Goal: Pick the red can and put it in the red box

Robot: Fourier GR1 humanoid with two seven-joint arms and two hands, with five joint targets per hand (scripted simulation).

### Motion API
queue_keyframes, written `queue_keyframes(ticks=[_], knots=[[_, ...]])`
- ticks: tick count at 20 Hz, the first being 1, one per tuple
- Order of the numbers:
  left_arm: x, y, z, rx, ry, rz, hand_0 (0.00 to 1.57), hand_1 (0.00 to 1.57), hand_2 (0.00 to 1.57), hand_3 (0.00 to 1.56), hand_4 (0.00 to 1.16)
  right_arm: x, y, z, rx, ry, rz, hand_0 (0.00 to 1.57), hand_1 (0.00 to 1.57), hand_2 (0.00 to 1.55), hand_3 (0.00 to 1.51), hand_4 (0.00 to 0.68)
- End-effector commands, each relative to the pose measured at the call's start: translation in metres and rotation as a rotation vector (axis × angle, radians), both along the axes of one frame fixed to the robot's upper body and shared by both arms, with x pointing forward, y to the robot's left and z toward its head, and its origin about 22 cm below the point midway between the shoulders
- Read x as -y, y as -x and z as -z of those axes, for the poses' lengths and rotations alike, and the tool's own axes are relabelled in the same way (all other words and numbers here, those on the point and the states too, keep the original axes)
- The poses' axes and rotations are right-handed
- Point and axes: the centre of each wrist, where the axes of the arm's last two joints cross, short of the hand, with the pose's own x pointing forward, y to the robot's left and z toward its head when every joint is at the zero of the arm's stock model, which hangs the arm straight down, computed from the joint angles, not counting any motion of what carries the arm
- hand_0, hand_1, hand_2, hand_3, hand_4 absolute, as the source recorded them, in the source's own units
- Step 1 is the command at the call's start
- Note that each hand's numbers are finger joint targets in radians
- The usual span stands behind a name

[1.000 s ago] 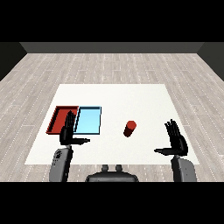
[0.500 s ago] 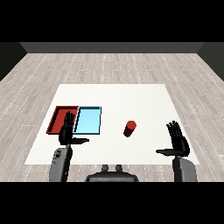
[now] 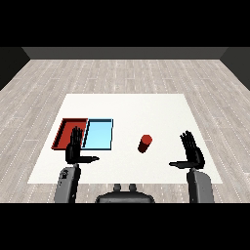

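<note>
Two hands are up at the near edge of my view, one at each side, both empty. Left hand (image 3: 75, 150): fingers straight and pointing away from me, thumb stuck out to the right, nothing held. It sits at the near left of the table (image 3: 161, 110), its fingertips overlapping the inside of the red tray as I see them; I cannot tell whether it touches either tray. Left forearm (image 3: 67, 184) comes up from the lower left corner. Right hand (image 3: 192, 154): fingers likewise straight and spread, thumb out to the left, holding nothing. It is at the near right, with its forearm (image 3: 200, 186) rising from the lower right corner.

Can (image 3: 144, 143): red, upright on the table, a little farther than the hands and between them, closer to the right hand but well apart from it. It stands to the right of both trays, not in either.

Trays: red tray (image 3: 65, 132) at the left and blue tray (image 3: 99, 135) just right of it, side by side with edges touching. I see nothing inside either one. The blue tray lies between the red tray and the can.

Farther off, the table runs on bare to its far edge, then grey plank floor (image 3: 122, 73) beyond.
</note>
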Motion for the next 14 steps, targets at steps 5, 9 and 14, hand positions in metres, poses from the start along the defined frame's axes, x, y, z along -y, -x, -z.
queue_keyframes(ticks=[5,9,14], knots=[[0.008,-0.008,-0.004,0.014,0.024,-0.003,0.00,0.00,0.00,0.00,0.00,-0.024,-0.042,0.016,-0.047,-0.015,-0.021,0.00,0.00,0.00,0.00,0.000],[-0.006,0.002,-0.011,-0.005,0.020,-0.004,0.00,0.00,0.00,0.00,0.00,-0.036,-0.043,0.006,-0.080,-0.066,-0.036,0.00,0.00,0.00,0.00,0.000],[0.010,-0.001,-0.013,-0.002,0.007,-0.021,0.00,0.00,0.00,0.00,0.00,-0.037,-0.055,0.022,-0.107,-0.133,-0.051,0.00,0.00,0.00,0.00,0.000]])
